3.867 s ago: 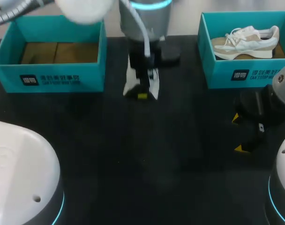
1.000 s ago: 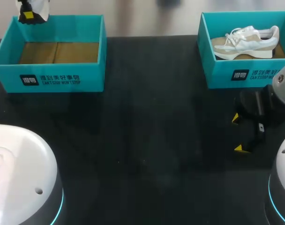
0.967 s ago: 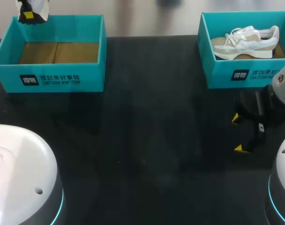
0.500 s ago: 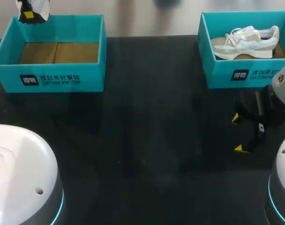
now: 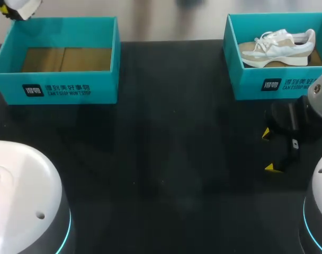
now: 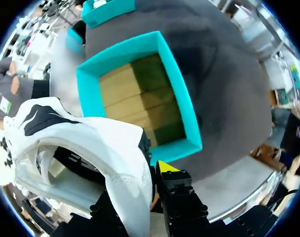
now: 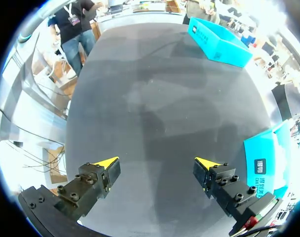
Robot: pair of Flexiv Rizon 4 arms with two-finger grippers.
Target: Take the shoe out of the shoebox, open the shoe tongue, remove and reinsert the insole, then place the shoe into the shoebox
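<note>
A white shoe with black marks [image 6: 91,143] hangs in my left gripper [image 6: 155,173], which is shut on it; only one yellow fingertip [image 6: 167,167] shows beside the shoe. In the head view that shoe [image 5: 23,6] and left gripper [image 5: 3,9] sit above the far left corner of the empty teal shoebox [image 5: 65,87], whose brown cardboard floor [image 6: 140,98] lies under the shoe. My right gripper [image 5: 268,151] stands open over the bare table, nothing between its fingers [image 7: 106,162].
A second teal shoebox [image 5: 288,84] at the back right holds a beige and white sneaker [image 5: 277,46], just beyond my right gripper. The black table [image 5: 166,159] stretches between the two boxes. My arms' white bases fill the near corners.
My left gripper, with the white shoe, has shifted further left and up, towards the view's corner. The right arm has not moved.
</note>
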